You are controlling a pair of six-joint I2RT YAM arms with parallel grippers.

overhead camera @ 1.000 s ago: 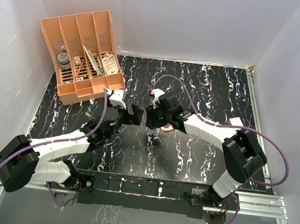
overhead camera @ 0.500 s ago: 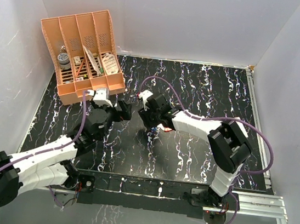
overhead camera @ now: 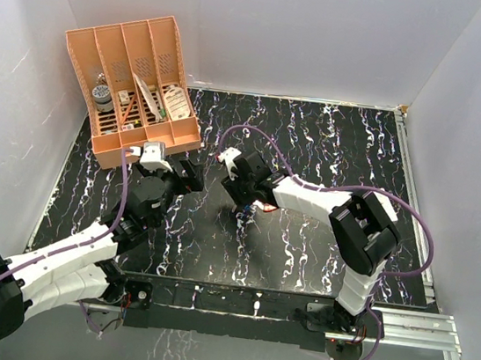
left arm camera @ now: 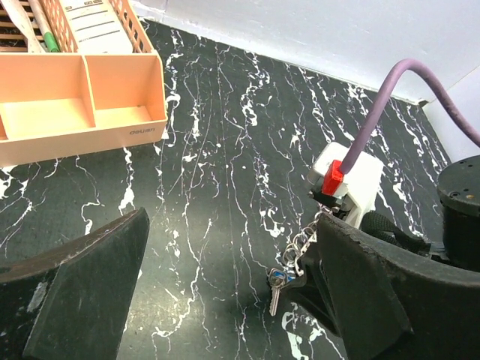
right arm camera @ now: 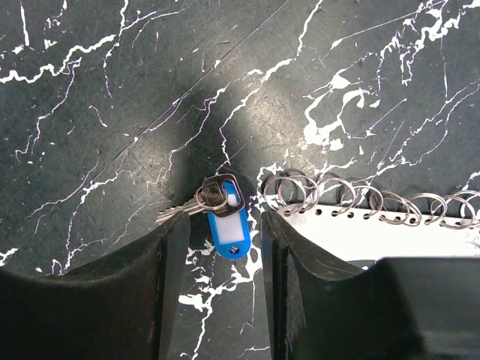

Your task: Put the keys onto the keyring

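The key (right arm camera: 180,212) is small and silver, on a split ring with a bright blue plastic tag (right arm camera: 227,231). It lies flat on the black marbled table. It also shows in the left wrist view (left arm camera: 276,283) and the top view (overhead camera: 244,217). My right gripper (right arm camera: 223,221) is open and points down, its fingers either side of the blue tag and apart from it. My left gripper (left arm camera: 232,225) is open wide and empty, to the left of the key (overhead camera: 189,176). A small red bit (overhead camera: 260,206) shows under the right arm; I cannot tell whether it is the keyring.
A row of silver wire rings (right arm camera: 360,201) on a white plate (right arm camera: 375,241) lies against the right finger and shows as a chain (left arm camera: 304,241) in the left wrist view. An orange desk organizer (overhead camera: 137,87) stands at the back left. White walls enclose the table.
The two grippers met near the middle a second ago. The left gripper has pulled back to the left. The right gripper has come down over the key.
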